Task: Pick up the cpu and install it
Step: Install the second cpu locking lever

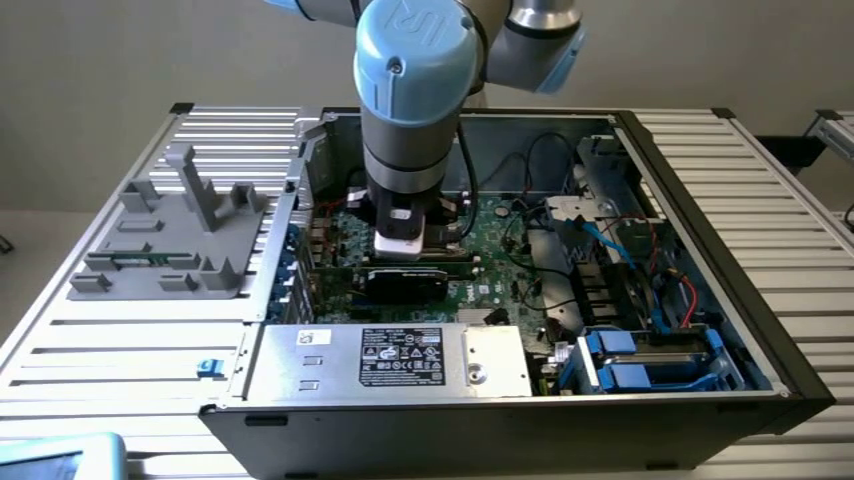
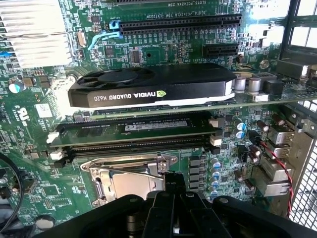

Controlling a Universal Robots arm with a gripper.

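My gripper (image 2: pixel 174 179) is down inside the open computer case (image 1: pixel 747 330), just above the motherboard (image 2: pixel 148 54). Its dark fingers are pressed together at the edge of the CPU socket (image 2: pixel 126 178), a square seat with a shiny metal frame and lever. I cannot make out anything between the fingers. The cpu itself is hidden from me. In the exterior view the arm's blue wrist and the gripper (image 1: pixel 399 243) stand upright over the board's middle, right behind the black graphics card (image 1: pixel 407 280).
A black NVIDIA graphics card (image 2: pixel 148 89) and memory slots (image 2: pixel 133 134) lie just beyond the socket. A finned heatsink (image 2: pixel 29 34) sits nearby. A grey parts holder (image 1: pixel 174 240) stands on the slatted table at the exterior view's left. Cables and drive bays (image 1: pixel 641 350) fill the case's right.
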